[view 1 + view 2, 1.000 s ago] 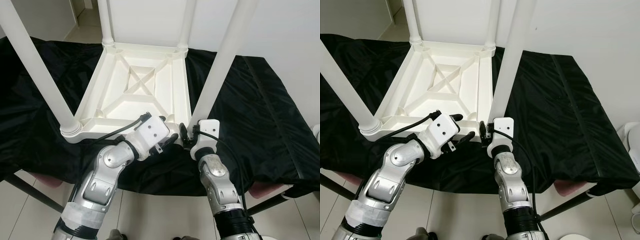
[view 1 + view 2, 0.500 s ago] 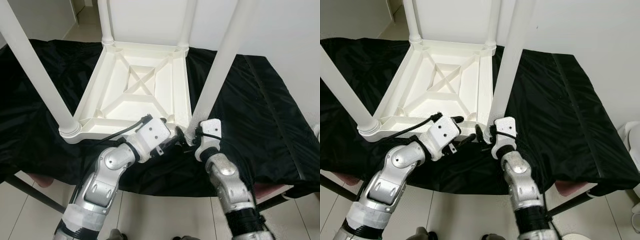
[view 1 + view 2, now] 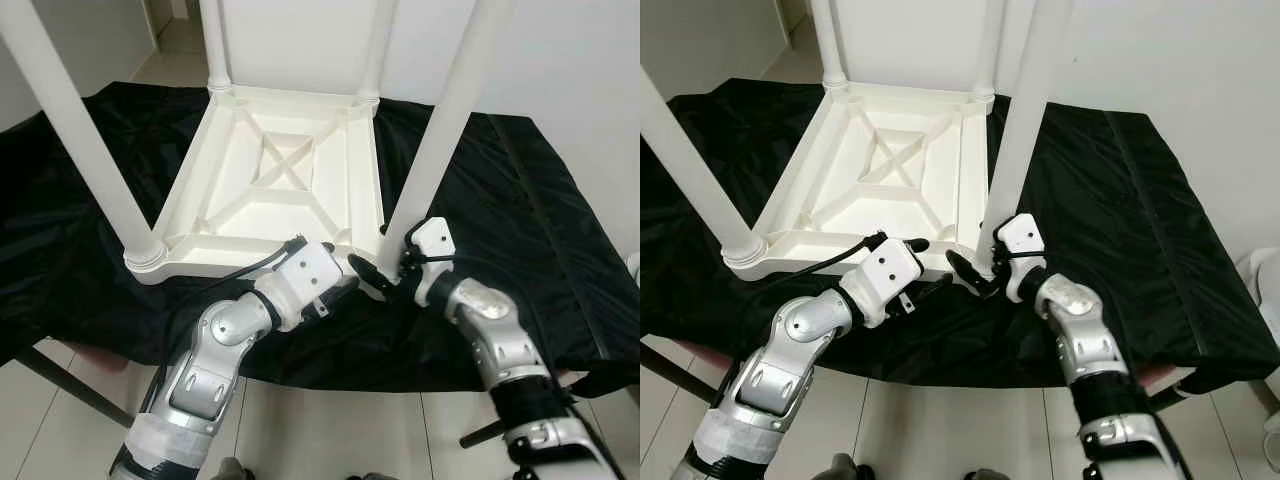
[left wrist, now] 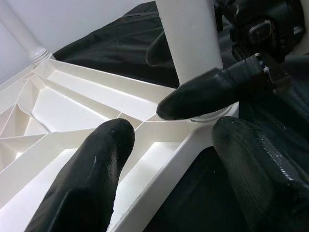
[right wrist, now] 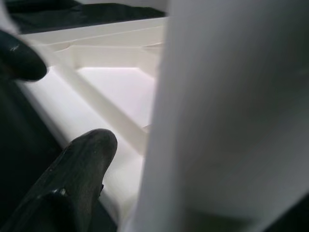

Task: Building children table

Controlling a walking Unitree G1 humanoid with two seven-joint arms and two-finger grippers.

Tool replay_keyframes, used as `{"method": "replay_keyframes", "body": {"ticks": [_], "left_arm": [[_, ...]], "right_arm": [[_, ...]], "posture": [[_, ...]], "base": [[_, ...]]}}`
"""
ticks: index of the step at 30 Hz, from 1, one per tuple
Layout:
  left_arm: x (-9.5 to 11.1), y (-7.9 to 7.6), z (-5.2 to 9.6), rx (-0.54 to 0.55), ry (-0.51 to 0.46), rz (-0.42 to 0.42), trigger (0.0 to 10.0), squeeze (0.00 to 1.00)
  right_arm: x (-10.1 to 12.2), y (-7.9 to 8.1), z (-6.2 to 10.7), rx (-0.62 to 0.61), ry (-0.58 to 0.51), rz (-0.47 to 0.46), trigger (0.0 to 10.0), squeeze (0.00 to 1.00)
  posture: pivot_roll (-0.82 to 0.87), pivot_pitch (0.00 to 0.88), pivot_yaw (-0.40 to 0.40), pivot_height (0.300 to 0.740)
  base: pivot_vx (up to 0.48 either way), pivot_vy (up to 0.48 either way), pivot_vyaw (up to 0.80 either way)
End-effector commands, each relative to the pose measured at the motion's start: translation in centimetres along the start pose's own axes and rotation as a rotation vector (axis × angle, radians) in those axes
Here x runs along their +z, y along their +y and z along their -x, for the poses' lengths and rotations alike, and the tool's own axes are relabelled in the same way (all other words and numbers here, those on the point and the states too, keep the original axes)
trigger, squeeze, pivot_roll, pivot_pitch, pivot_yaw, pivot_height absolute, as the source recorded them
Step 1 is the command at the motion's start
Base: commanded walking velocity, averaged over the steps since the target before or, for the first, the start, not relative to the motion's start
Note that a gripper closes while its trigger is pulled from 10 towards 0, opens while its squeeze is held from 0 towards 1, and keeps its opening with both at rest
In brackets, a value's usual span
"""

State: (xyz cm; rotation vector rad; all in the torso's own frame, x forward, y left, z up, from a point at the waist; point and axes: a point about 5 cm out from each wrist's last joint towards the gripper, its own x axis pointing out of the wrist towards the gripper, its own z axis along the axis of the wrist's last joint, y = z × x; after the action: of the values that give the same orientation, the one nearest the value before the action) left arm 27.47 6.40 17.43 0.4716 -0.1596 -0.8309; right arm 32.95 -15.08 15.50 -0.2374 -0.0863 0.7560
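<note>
Leg [image 3: 440,125] at four o'clock on the upturned table [image 3: 275,195] — my right gripper [image 3: 372,277] clamps its base, left gripper [image 4: 169,159] spread astride the rim; next I judge it needs twisting home.

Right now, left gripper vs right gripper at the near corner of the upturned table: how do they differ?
The left gripper straddles the table frame rim, jaws open; the right gripper sits at the base of the near-right leg, one finger across the socket. The left arm reaches from the robot's left, the right arm angles in from the robot's right. Both work at the same corner above the black cloth.
</note>
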Motion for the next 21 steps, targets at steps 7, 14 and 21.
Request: {"method": "replay_keyframes", "body": {"ticks": [7, 14, 21], "left_arm": [[0.1, 0.2, 0.0, 0.064, -0.002, -0.014, 10.0, 0.0], [0.1, 0.3, 0.2, 0.063, 0.005, -0.017, 10.0, 0.0], [0.1, -0.3, 0.2, 0.043, 0.005, -0.015, 10.0, 0.0]], "right_arm": [[-1.0, -0.7, 0.1, 0.078, 0.051, -0.005, 8.0, 0.0], [-1.5, -0.7, -0.1, 0.114, 0.052, -0.006, 1.1, 0.0], [-1.6, -0.9, 0.0, 0.106, 0.039, -0.017, 0.0, 0.0]], "posture": [[-0.09, 0.027, -0.03, 0.74], [-0.09, 0.03, -0.022, 0.74], [-0.09, 0.036, -0.016, 0.74]], "base": [[0.0, 0.0, 0.0], [0.0, 0.0, 0.0], [0.0, 0.0, 0.0]]}}
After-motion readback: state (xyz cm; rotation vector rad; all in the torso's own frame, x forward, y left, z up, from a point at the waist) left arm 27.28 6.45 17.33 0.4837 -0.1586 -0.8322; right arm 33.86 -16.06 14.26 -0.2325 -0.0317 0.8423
